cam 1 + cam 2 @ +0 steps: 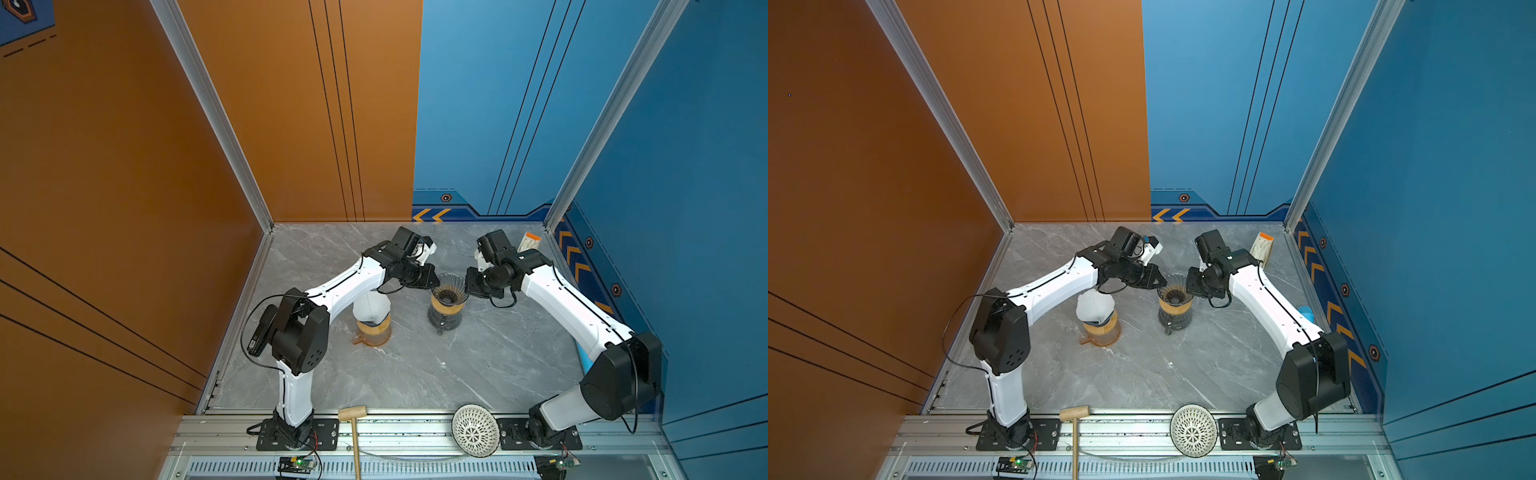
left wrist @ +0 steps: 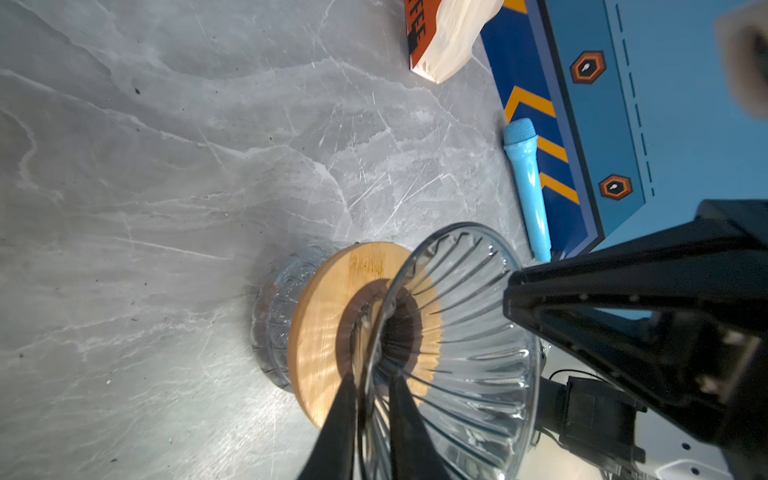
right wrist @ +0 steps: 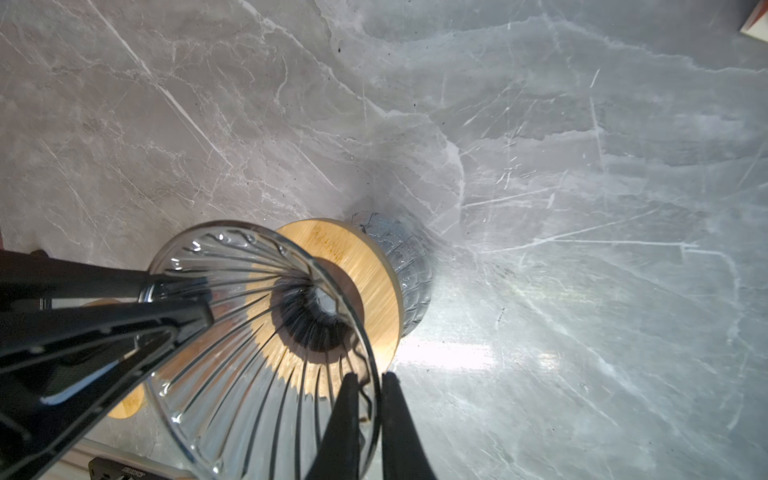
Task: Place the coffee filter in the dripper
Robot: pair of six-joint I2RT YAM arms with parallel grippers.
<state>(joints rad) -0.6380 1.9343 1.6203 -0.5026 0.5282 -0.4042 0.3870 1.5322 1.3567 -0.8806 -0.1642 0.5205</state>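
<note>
A clear ribbed glass dripper (image 1: 448, 289) (image 1: 1174, 289) stands on a wooden collar over a glass carafe (image 1: 444, 320) at mid table. My left gripper (image 1: 435, 282) (image 2: 372, 374) straddles the dripper's (image 2: 457, 332) rim, its jaws slightly apart with a gap beside the glass. Opposite it, my right gripper (image 1: 466, 289) (image 3: 370, 376) pinches the rim of the dripper (image 3: 257, 332), one finger inside and one outside. The white coffee filter (image 1: 371, 306) (image 1: 1095, 306) sits on a second, amber carafe (image 1: 374, 334) to the left, under my left forearm.
A pack of filters (image 1: 528, 242) (image 2: 440, 37) leans at the back right corner. A blue toy microphone (image 2: 527, 183) lies along the right wall. On the front rail lie a wooden mallet (image 1: 353, 432) and a white lattice bowl (image 1: 475, 430).
</note>
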